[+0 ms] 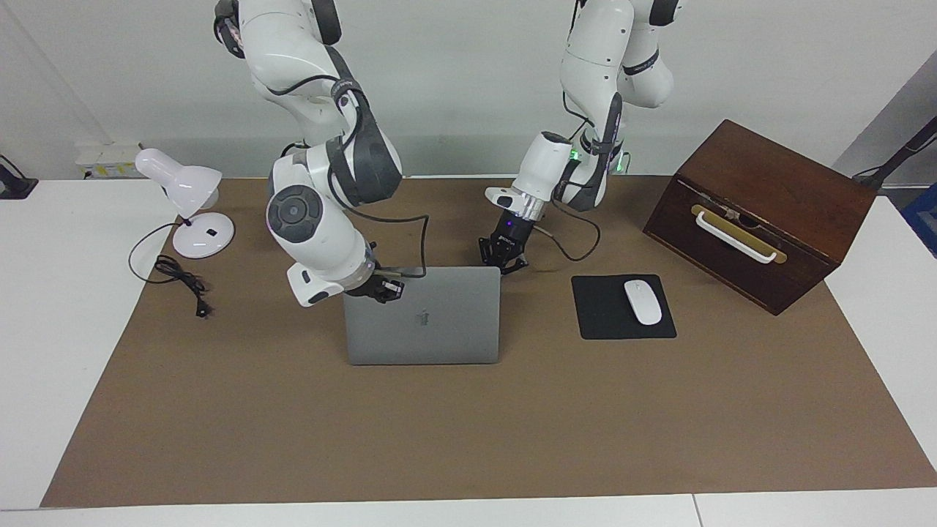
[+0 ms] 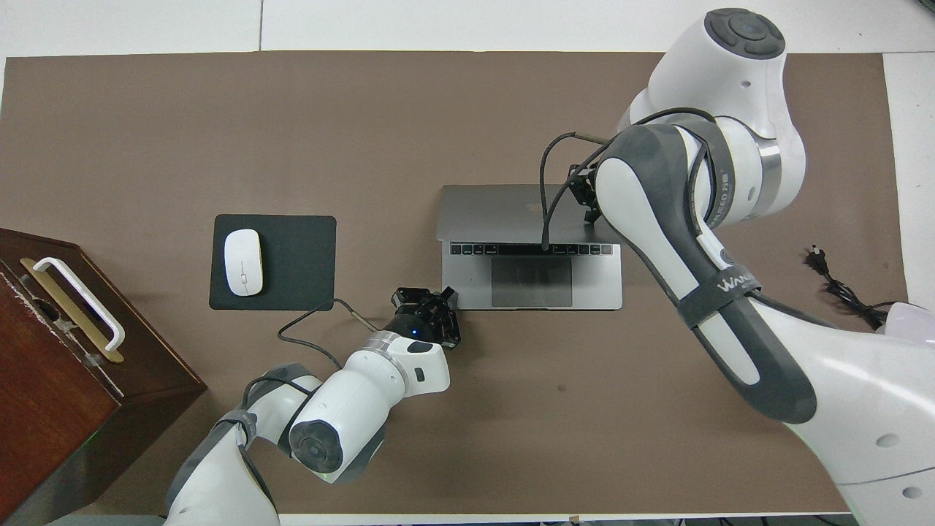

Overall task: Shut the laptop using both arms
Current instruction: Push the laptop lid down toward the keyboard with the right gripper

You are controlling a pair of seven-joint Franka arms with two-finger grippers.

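Note:
The silver-grey laptop [image 1: 424, 322] stands on the brown mat with its lid leaning over the keyboard, apple logo facing away from the robots. In the overhead view its lid [image 2: 497, 208] covers most of the keys, and the trackpad [image 2: 531, 281] still shows. My right gripper [image 1: 384, 288] is at the lid's top corner toward the right arm's end and seems to touch it; it also shows in the overhead view [image 2: 584, 196]. My left gripper [image 1: 502, 258] is shut and low beside the laptop's base corner toward the left arm's end [image 2: 431, 315], holding nothing.
A black mouse pad [image 1: 622, 322] with a white mouse [image 1: 643, 301] lies beside the laptop toward the left arm's end. A dark wooden box [image 1: 761, 212] stands past it. A white desk lamp [image 1: 190, 212] and its cable [image 1: 183, 282] sit toward the right arm's end.

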